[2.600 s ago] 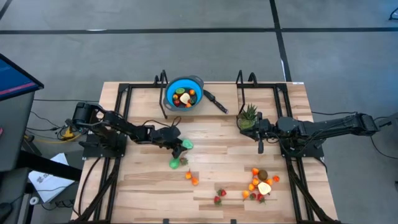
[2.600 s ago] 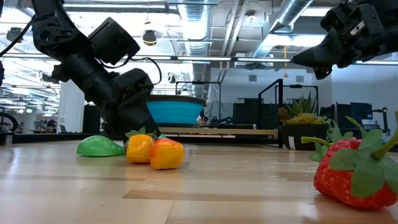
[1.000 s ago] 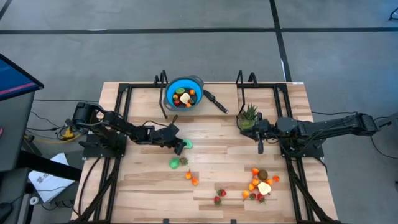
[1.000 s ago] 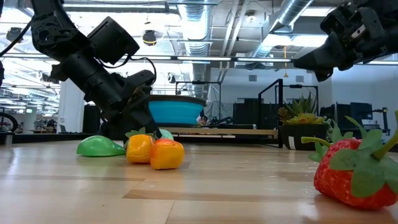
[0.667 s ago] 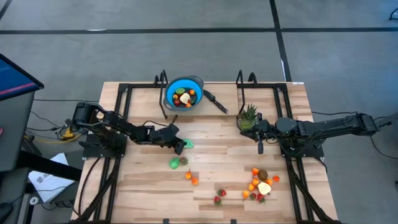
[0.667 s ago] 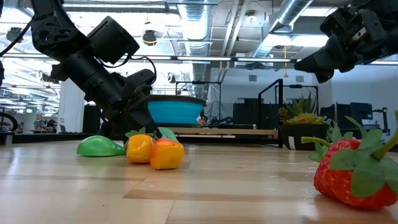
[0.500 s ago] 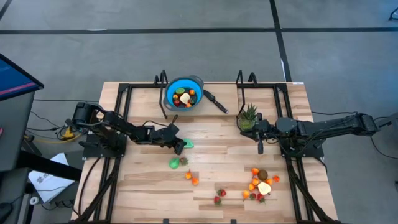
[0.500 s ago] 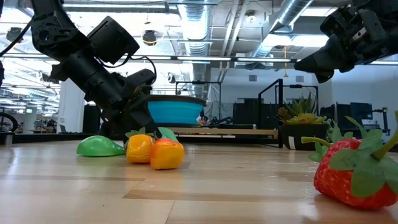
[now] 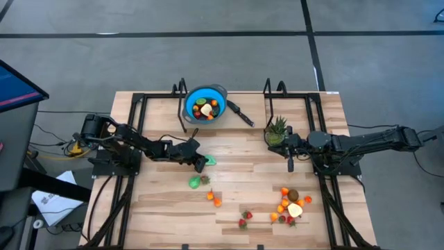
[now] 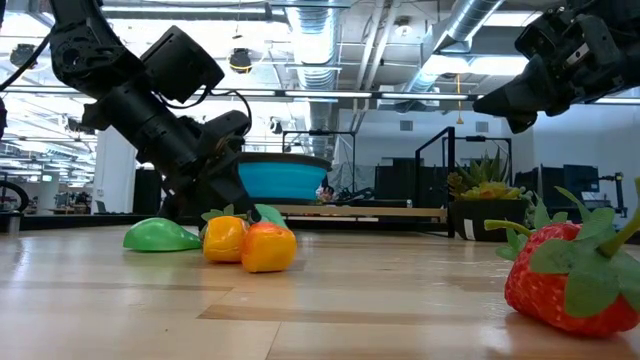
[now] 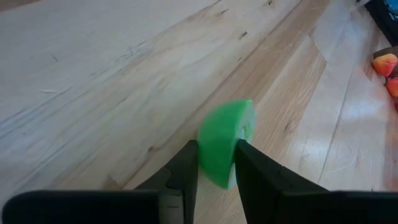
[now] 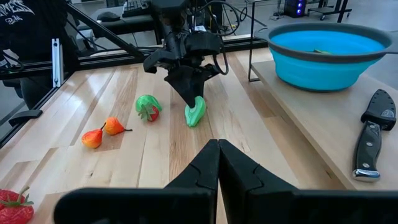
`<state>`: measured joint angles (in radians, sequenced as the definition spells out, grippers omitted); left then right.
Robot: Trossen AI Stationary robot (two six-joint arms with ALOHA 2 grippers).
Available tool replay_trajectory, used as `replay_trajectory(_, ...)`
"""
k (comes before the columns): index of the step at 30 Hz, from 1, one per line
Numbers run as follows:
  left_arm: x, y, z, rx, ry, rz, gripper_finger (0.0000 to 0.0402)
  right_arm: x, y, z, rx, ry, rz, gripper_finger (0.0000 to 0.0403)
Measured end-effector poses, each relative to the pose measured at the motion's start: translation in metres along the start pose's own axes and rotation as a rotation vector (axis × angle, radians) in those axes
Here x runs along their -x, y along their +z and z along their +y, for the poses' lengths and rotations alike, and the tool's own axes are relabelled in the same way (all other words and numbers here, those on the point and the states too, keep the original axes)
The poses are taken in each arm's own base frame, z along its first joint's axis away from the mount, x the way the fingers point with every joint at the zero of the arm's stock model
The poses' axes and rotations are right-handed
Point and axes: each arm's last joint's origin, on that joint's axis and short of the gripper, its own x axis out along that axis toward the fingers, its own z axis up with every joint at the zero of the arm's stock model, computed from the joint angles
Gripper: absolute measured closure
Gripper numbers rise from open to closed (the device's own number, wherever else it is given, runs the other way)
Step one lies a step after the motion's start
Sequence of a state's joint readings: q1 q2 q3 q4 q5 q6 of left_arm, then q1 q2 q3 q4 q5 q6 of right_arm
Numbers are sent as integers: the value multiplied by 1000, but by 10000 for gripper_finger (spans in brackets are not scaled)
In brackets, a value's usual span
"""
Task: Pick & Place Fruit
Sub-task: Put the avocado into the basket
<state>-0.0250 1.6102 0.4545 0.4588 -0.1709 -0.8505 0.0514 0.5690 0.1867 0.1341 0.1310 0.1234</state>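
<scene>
A small green fruit piece (image 11: 225, 140) sits on the wood near the table's middle, with my left gripper (image 11: 216, 148) shut on it; the high view shows the gripper (image 9: 202, 162) reaching in from the table's left. Another green fruit with a red strawberry (image 9: 196, 182) and two orange pieces (image 9: 213, 198) lie just nearer. A heap of mixed fruit (image 9: 290, 207) lies at the near right. My right gripper (image 9: 290, 165) hangs shut above the table on the right, holding nothing. My left gripper pinches the green piece by its two broad sides (image 11: 208, 152), one finger on each. The fingers slant down at it from the table's left. The piece stands on edge, and its lower rim (image 12: 194, 122) appears to rest on the table.
A blue bowl (image 9: 206, 104) with several fruits inside stands at the far middle, a black-handled knife (image 9: 241, 113) beside it. A spiky green plant (image 9: 277, 130) stands by my right arm. Two strawberries (image 9: 245, 219) lie near the front edge. Black frame rails run along both sides.
My left gripper's fingers have drawn together on the green piece, which has stayed in the same spot on the table. My left arm has shifted slightly; my right arm has stayed still.
</scene>
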Motion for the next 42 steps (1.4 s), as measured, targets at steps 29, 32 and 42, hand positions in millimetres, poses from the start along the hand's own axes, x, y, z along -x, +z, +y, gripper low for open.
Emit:
replay_trajectory(29, 2, 13, -16, 13, -174, -124, 316, 0, 0, 0, 2, 0, 1, 401)
replay_trajectory(32, 4, 15, -21, -4, -217, -157, 316, 0, 0, 0, 2, 0, 1, 401)
replay_trajectory(42, 8, 20, -36, -70, -309, -244, 316, 0, 0, 0, 2, 0, 1, 401)
